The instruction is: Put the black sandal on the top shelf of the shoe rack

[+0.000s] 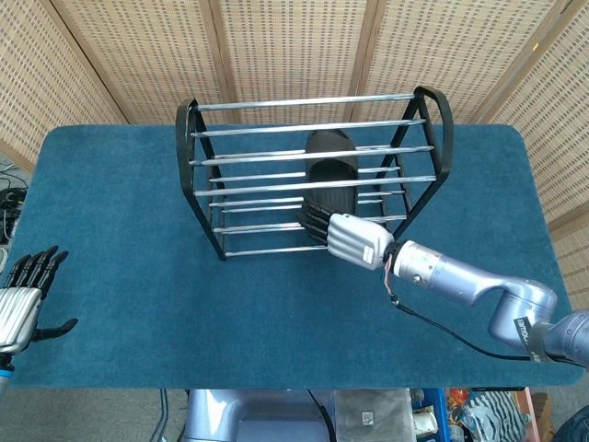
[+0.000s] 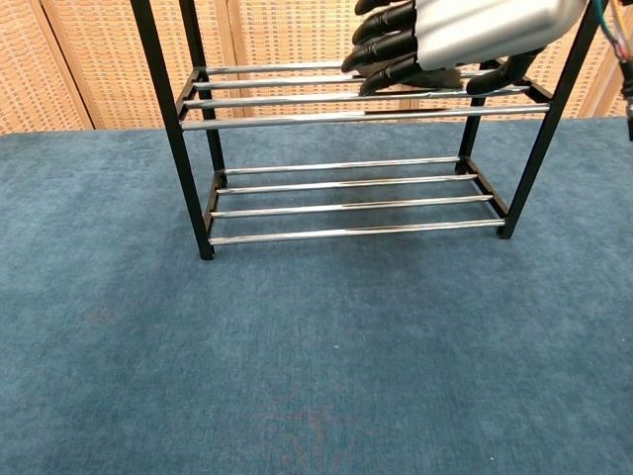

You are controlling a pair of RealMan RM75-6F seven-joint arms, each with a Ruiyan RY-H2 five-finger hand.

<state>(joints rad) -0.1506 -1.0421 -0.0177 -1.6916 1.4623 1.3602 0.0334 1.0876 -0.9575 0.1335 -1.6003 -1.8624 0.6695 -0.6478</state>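
The black sandal (image 1: 329, 173) lies lengthwise inside the black-and-chrome shoe rack (image 1: 187, 147). Top-shelf bars cross over it, so it sits on a tier below them. My right hand (image 1: 352, 238) is at the rack's front, fingers (image 1: 313, 221) stretched out flat and reaching the sandal's near end; it grips nothing. In the chest view that hand (image 2: 465, 28) hovers over the upper visible shelf (image 2: 346, 117) and hides the sandal. My left hand (image 1: 20, 299) rests idle off the table's front left corner, fingers apart.
The blue-carpeted table (image 1: 120, 276) carries only the rack, set at its middle back. Wicker screens (image 1: 294, 46) stand close behind. The rack's right end frame (image 1: 433, 138) is beside my right forearm (image 1: 460, 281).
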